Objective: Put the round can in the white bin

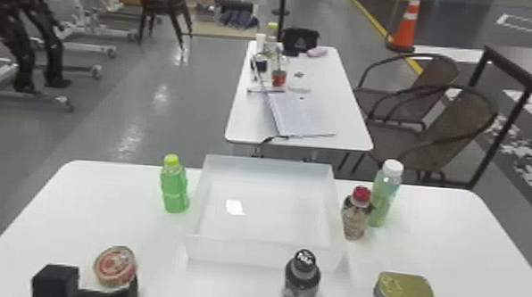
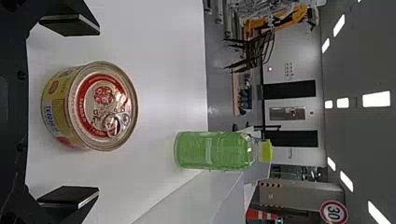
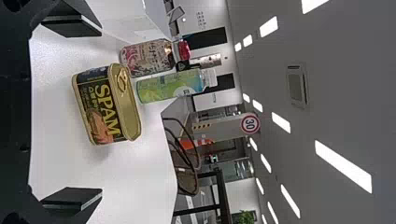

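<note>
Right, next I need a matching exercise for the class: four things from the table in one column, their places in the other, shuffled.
Things
1. Round can
2. Green bottle with the yellow-green cap
3. Dark bottle with the black cap
4. Rectangular can

Places, as the head view shows them
A. Just left of the white bin
B. Right of the black-capped bottle, gold lid up
C. Between the left gripper's open fingers
D. In front of the bin's near wall, towards its right end

Pairs: 1-C, 2-A, 3-D, 4-B
</note>
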